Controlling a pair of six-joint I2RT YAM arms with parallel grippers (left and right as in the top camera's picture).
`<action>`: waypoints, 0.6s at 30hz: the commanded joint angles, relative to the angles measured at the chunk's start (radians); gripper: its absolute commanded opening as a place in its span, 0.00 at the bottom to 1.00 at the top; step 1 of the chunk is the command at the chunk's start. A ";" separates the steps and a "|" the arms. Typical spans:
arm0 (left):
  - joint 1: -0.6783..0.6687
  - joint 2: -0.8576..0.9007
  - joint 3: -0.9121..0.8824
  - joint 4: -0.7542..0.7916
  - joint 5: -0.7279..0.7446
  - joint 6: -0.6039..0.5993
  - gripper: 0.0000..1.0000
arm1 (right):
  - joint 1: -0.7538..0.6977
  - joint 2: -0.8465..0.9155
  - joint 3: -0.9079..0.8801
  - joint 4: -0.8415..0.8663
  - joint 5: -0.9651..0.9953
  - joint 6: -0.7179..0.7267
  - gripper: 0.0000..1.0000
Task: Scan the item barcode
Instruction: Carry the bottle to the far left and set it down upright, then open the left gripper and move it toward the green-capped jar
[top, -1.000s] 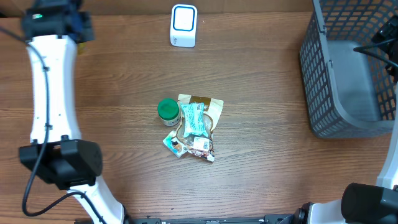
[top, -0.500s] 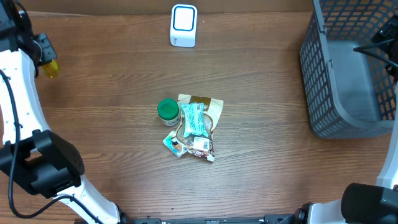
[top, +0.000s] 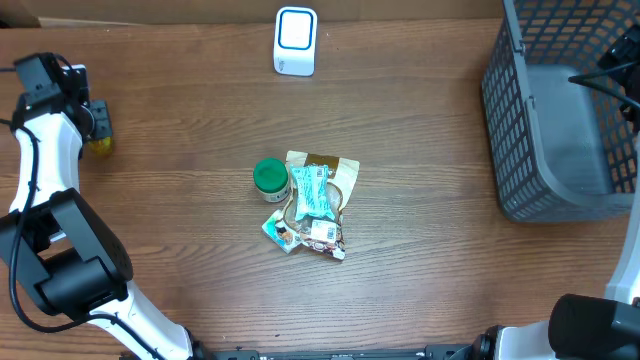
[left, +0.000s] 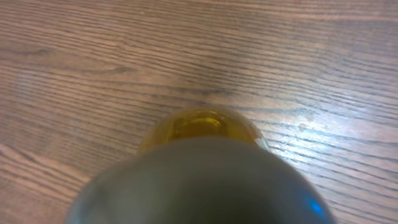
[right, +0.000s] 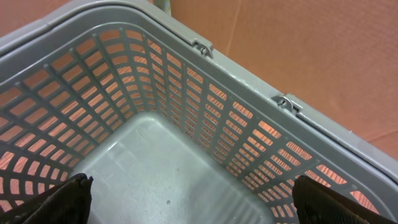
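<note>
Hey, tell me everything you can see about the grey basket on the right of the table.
The grey basket looks like plastic, with lattice walls and a smooth solid floor. It stands upright on the wooden table at the right edge, partly cut off by the frame. Small metal clips sit on its rim. Nothing shows inside it. The right gripper hangs over its opening, jaws wide apart, apparently not touching it.

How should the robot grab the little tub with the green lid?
Probably best to come straight down from above and grip the green-lidded tub by its round sides, with the fingers at the far and near edges. It seems to stand upright with its lid facing up, and the snack packets crowd its right side.
</note>
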 joint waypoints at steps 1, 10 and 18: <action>0.023 -0.005 -0.037 0.048 0.008 0.055 0.24 | 0.000 -0.001 0.005 0.005 0.014 -0.004 1.00; 0.060 -0.003 -0.044 0.058 0.085 0.055 0.64 | 0.000 -0.001 0.005 0.005 0.014 -0.004 1.00; 0.061 -0.026 -0.026 0.046 0.081 0.035 0.90 | 0.000 -0.001 0.005 0.005 0.014 -0.004 1.00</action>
